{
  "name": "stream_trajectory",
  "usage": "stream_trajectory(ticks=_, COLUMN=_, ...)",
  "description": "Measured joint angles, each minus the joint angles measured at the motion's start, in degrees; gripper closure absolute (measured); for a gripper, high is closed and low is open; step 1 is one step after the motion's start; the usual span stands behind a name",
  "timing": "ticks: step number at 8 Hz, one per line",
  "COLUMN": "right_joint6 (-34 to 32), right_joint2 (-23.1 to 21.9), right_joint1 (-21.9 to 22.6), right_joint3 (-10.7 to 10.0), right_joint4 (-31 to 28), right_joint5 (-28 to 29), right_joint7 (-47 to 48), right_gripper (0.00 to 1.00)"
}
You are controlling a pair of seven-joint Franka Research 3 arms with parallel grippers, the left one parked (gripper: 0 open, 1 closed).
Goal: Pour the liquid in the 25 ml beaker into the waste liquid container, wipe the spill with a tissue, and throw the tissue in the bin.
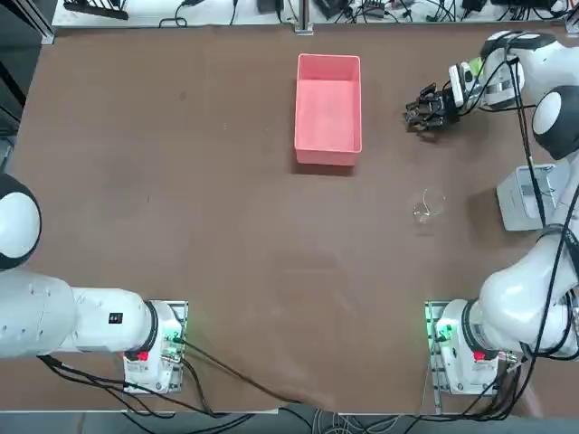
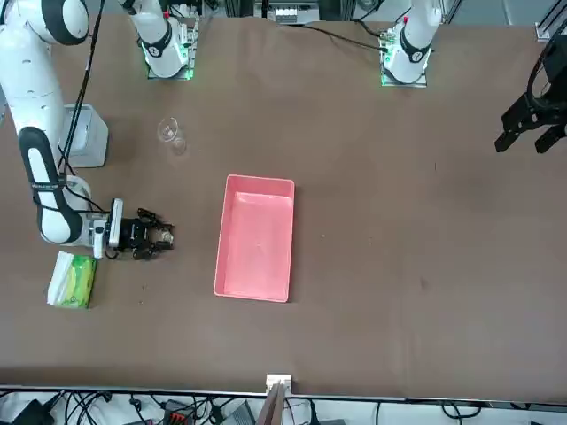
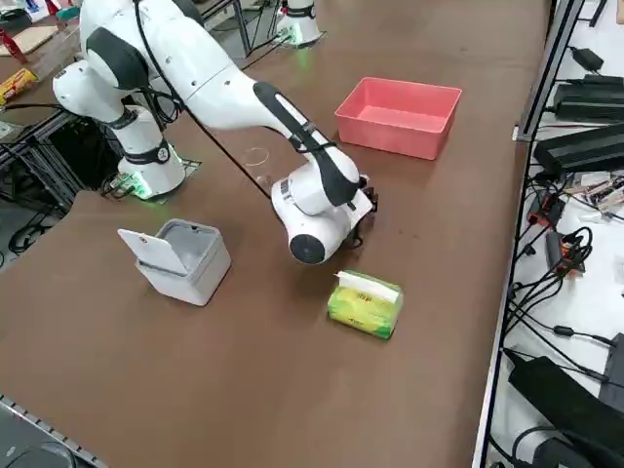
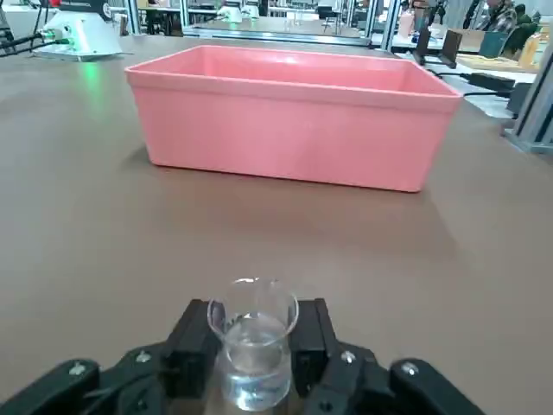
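The 25 ml beaker [image 4: 253, 341] is a tiny clear glass cylinder with a rolled rim, partly filled with clear liquid. No markings or writing on it can be read. The right tool [image 4: 252, 354] is clamped on the 25 ml beaker, one dark finger [image 4: 192, 346] pressed against each side, low over the brown surface [image 1: 181, 199]. The beaker sits near the pink waste liquid container [image 4: 289, 117], facing one of its long walls, apart from it. The container's walls are plain, without labels.
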Motion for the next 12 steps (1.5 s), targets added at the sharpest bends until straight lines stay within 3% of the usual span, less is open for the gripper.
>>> stream_trajectory(ticks=5, right_joint6=0.2, right_joint2=-3.0, right_joint1=1.1, right_joint3=0.0, right_joint4=2.1, right_joint5=-1.4, right_joint7=4.1, right_gripper=0.53)
stream_trajectory(ticks=12, right_joint6=0.5, right_joint2=-15.7, right_joint1=8.2, right_joint3=0.1, right_joint4=1.7, right_joint5=-5.3, right_joint7=20.2, right_gripper=0.53)
